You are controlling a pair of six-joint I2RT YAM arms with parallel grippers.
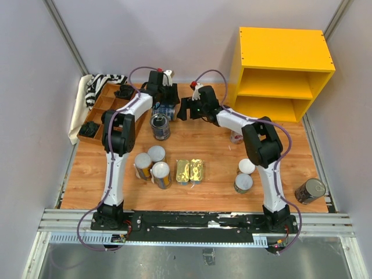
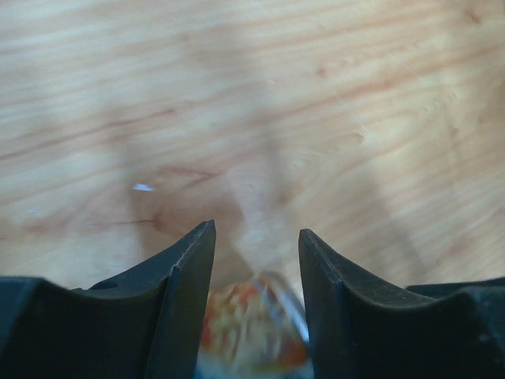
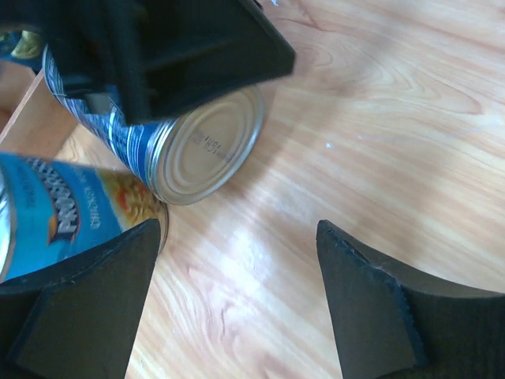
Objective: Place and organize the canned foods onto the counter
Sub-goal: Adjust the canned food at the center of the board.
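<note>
The canned foods stand about the wooden table, with none on the yellow counter point(image 1: 285, 40) at the back right. My left gripper point(image 1: 164, 100) point(image 2: 256, 233) is at the back centre, its fingers just above a blue-striped can point(image 1: 165, 111) point(image 2: 252, 328) point(image 3: 201, 150), which lies tilted with its silver end showing. Just to its right, my right gripper point(image 1: 185, 109) point(image 3: 239, 229) is open over bare wood, holding nothing. A light-blue-labelled can point(image 1: 160, 127) point(image 3: 63, 213) is beside its left finger.
Three upright cans point(image 1: 154, 164) and two flat gold tins point(image 1: 190, 171) sit front centre. Two short cans point(image 1: 244, 176) stand by the right arm and one point(image 1: 236, 138) under it. Another can point(image 1: 310, 190) stands near the table's right edge. A brown divided tray point(image 1: 104, 110) is at the back left.
</note>
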